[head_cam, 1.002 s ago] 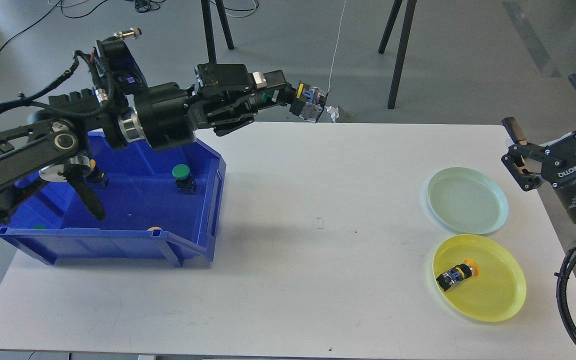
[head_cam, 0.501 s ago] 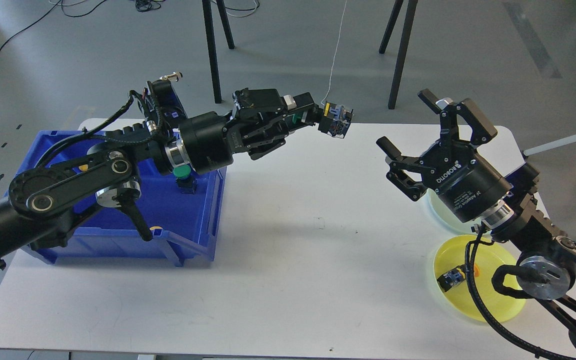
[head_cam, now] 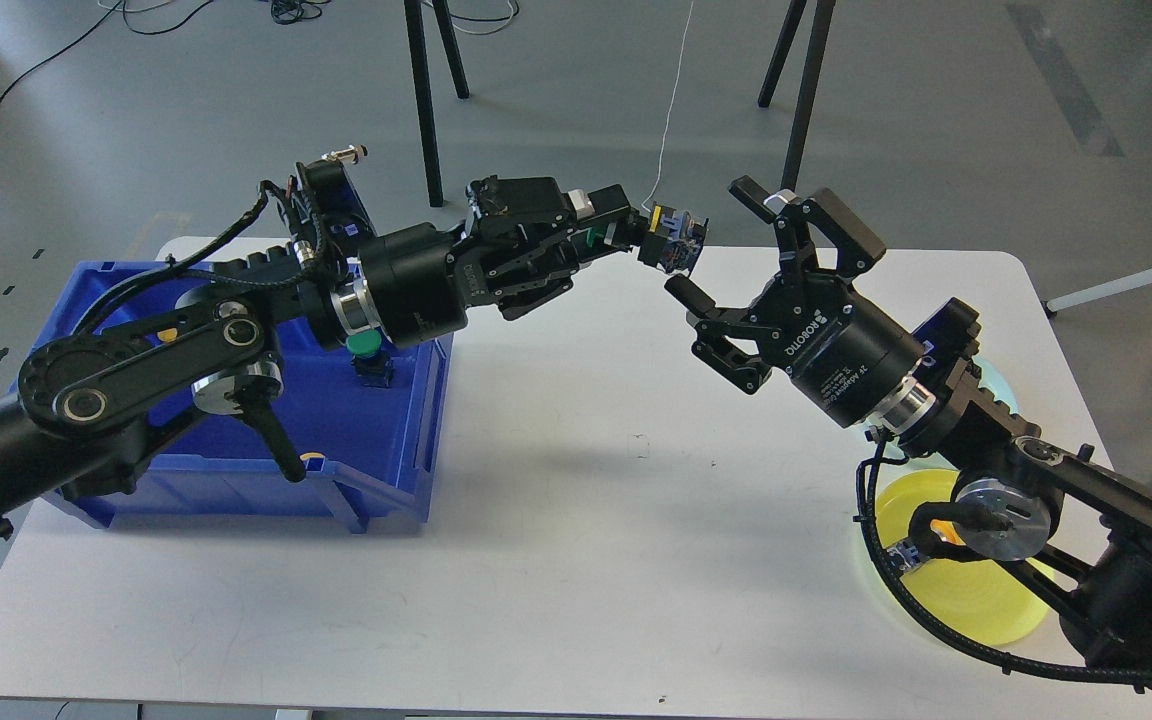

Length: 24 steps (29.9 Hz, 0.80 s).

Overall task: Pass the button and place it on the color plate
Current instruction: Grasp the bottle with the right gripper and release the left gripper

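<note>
My left gripper is shut on a green button with a black and blue body and holds it high over the table's far middle. My right gripper is open, its fingers spread just right of and below the held button, not touching it. A yellow plate lies at the front right, mostly hidden by my right arm; a button shows on its left part. A pale green plate behind it is almost fully hidden.
A blue bin stands on the left of the white table, with a green button inside and others partly hidden by my left arm. Black stand legs rise beyond the far edge.
My right arm has swung left from the table's right edge, and its open gripper now stands next to the button held by my left gripper. The left arm moved right, then stayed still.
</note>
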Available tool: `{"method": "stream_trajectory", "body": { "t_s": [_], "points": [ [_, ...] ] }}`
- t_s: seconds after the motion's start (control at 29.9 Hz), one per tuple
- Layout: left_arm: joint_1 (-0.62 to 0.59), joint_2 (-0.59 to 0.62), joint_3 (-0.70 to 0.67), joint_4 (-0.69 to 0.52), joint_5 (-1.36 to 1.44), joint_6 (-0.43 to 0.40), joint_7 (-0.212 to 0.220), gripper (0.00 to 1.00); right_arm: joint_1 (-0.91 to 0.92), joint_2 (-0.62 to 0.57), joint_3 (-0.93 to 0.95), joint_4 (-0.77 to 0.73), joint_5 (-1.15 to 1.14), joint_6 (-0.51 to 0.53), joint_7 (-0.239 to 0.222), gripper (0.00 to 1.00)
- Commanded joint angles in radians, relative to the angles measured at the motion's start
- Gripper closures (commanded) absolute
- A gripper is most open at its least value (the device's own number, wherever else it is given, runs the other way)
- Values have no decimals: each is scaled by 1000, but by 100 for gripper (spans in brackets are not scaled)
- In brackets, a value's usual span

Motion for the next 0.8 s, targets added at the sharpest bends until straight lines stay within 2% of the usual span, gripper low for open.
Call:
{"method": "stream_trajectory", "body": {
  "t_s": [0.0,0.17,0.33,0.43,0.53,0.63,0.77],
  "points": [
    [0,-1,0,2,-2,-2,0,94,5,0,-3,3,1,5,2,4],
    [-2,-1,0,3,-2,-2,0,93,21,6,-4,1,-2,5,2,5],
    [-2,-1,0,2,-4,-2,0,93,33,20,-9,-2,-6,5,2,11],
    [-2,-1,0,3,-4,-2,0,93,50,23,-53,-2,-6,5,2,19],
    [-2,-1,0,3,-4,-3,0,93,59,21,-69,-2,-12,5,4,32],
    [0,-1,0,3,-4,-3,0,93,59,21,-69,-3,-13,6,4,36],
    [-2,-1,0,3,-4,-3,0,93,61,18,-67,-6,-15,41,4,54]
  ]
}}
